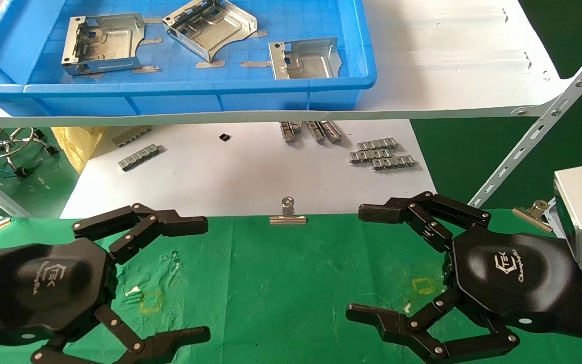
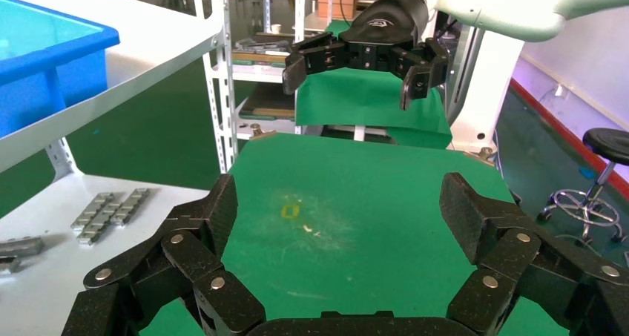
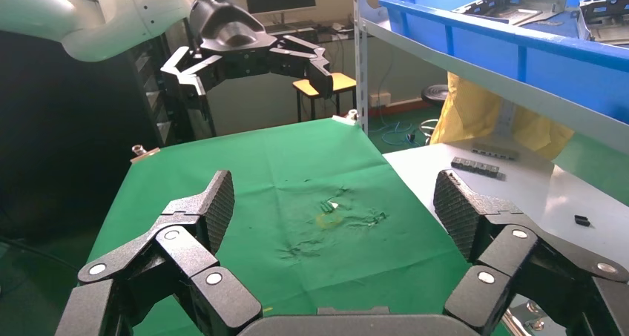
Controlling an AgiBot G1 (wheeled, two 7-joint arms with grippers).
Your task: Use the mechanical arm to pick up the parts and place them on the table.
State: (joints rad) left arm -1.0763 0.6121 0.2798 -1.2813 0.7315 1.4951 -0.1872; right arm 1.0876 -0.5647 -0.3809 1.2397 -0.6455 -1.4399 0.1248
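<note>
Left claw [image 1: 190, 278] and right claw [image 1: 367, 263] hover wide open and empty over the near green desk [image 1: 281, 283], while three parts [image 1: 210, 25] lie in the far blue tray [image 1: 195, 93].

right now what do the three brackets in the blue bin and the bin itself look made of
Brackets: likely stamped sheet metal, dull silver-grey, with folded edges and embossed channels. Blue bin: probably moulded plastic, uniform glossy blue with a rolled rim.
</note>
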